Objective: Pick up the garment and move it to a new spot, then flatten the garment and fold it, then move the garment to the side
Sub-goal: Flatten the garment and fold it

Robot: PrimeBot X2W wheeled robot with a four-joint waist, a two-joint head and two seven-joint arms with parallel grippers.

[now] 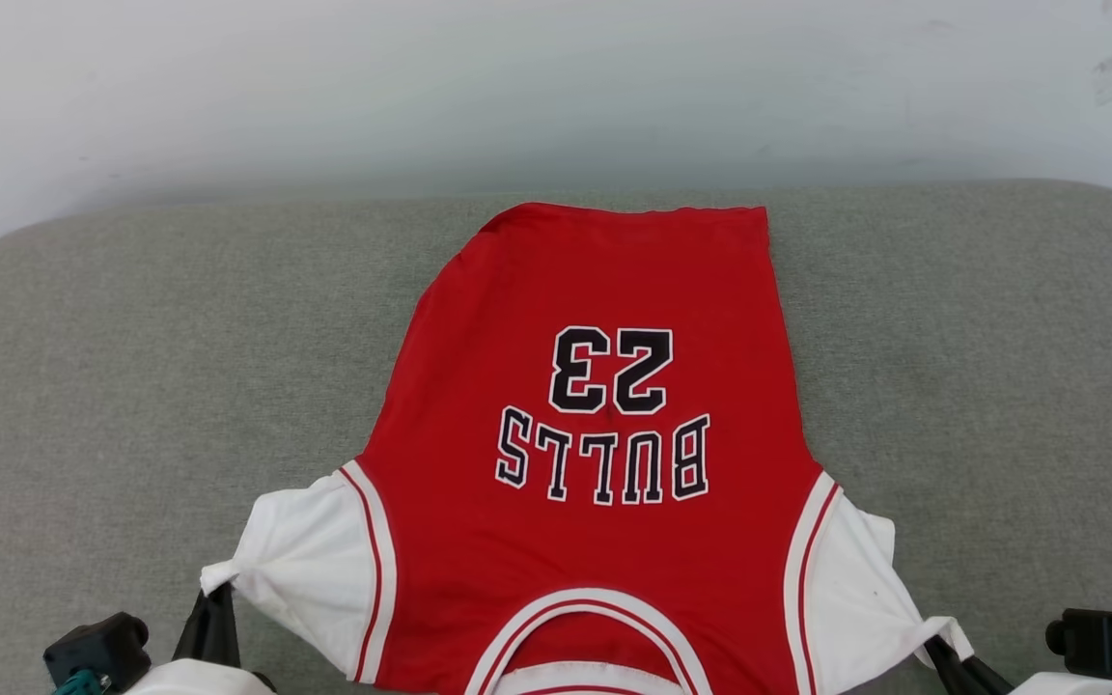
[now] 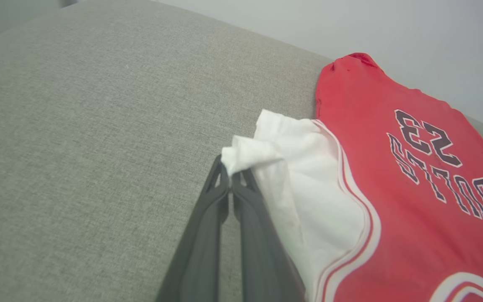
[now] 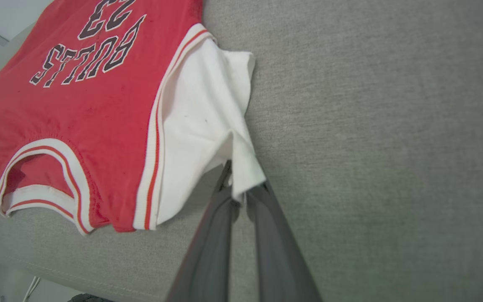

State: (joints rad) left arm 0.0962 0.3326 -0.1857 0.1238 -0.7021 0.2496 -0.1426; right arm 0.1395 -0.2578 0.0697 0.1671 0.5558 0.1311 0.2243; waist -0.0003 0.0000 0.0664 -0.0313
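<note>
The garment (image 1: 595, 290) lies front up across the middle of the grey padded bench (image 1: 131, 338), its collar close to the near edge and its hem reaching toward the far edge, with the body mostly smooth. Each white sleeve is drawn out sideways into a point. The left end effector (image 2: 229, 184) is pressed together on the very tip of the left sleeve (image 1: 305, 550). The right end effector (image 3: 238, 193) pinches a small tag of the right sleeve (image 1: 855, 569). Both holds look thin to me, just a fold of soft cloth at the fingertips, and the right one seems the slighter. If the arms lift or pull from here, one sleeve could slide free while the other stays caught, and the shirt would swing round and bunch up. Pulling the sleeves further apart might also stretch the jersey and ruck the chest. With the collar so near the near edge, any drag that way could tip the neckline over the side.
</note>
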